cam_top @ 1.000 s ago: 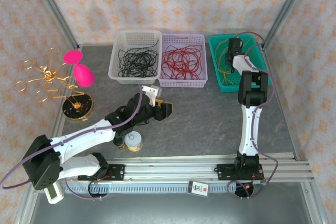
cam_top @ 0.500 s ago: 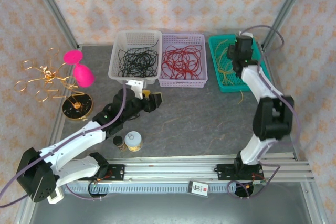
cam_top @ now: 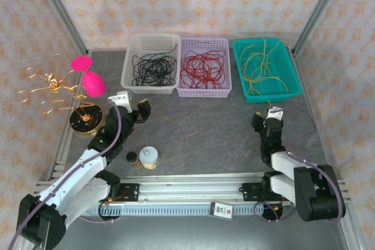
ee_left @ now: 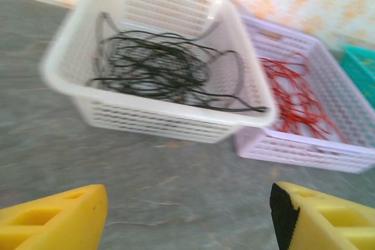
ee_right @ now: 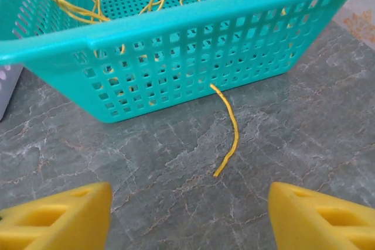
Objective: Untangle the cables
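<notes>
**Both grippers spread and empty; cables lie sorted by colour in three baskets**

The left gripper [ee_left: 187, 215] is held wide open with nothing between its fingers, facing the white basket [ee_left: 146, 102] where the black cables [ee_left: 158, 71] are coiled. The right gripper [ee_right: 190, 215], equally wide and empty, is aimed at the near wall of the teal basket [ee_right: 193, 39], set towards the far right corner of the table [cam_top: 199, 133]. The yellow cables [ee_right: 73, 7] lie inside it. The red cables [cam_top: 203, 65] are kept in the lilac basket [cam_top: 205, 93] between the other two. The placing is judged to be sorting by colour. One yellow strand [ee_right: 235, 130] pokes through the teal wall. Its long axis runs towards the table's near edge, with the free end pointed at the right gripper.
</notes>
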`<state>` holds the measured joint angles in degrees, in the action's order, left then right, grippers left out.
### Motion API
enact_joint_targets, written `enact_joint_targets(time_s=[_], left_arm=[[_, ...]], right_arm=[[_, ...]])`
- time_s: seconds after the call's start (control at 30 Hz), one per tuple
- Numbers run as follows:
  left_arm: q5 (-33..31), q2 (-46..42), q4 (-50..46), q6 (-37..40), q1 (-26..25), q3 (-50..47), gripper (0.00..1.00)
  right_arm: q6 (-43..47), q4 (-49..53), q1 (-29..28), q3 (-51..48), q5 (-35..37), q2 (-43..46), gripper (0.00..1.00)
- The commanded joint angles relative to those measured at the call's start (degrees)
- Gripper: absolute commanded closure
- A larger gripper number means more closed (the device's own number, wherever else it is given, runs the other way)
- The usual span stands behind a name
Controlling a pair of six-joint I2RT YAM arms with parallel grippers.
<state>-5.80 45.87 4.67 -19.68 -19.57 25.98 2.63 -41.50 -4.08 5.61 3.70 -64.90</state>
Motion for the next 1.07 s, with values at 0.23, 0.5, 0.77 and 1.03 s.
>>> enact_joint_targets(time_s=[0.23, 0.5, 0.77, 1.03], left_arm=[[-5.3, 3.4, 27.0, 15.6, 11.9, -11.9, 0.21], [3.9, 26.4, 70.8, 18.3, 21.0, -22.5, 0.2], [5.6, 42.7, 90.4, 16.0, 22.3, -23.0, 0.18], [4.3, 41.5, 79.9, 15.0, 22.6, -18.8, 0.08]], right_arm=[[2.7, -40.7, 1.3, 3.0, -7.7, -23.6, 0.13], [-0.9, -31.4, 1.2, 6.5, 0.3, -22.2, 0.0], [-0.7, -30.2, 1.3, 7.3, -0.4, -22.5, 0.0], [-0.8, -30.1, 1.5, 7.3, -0.9, -22.3, 0.0]])
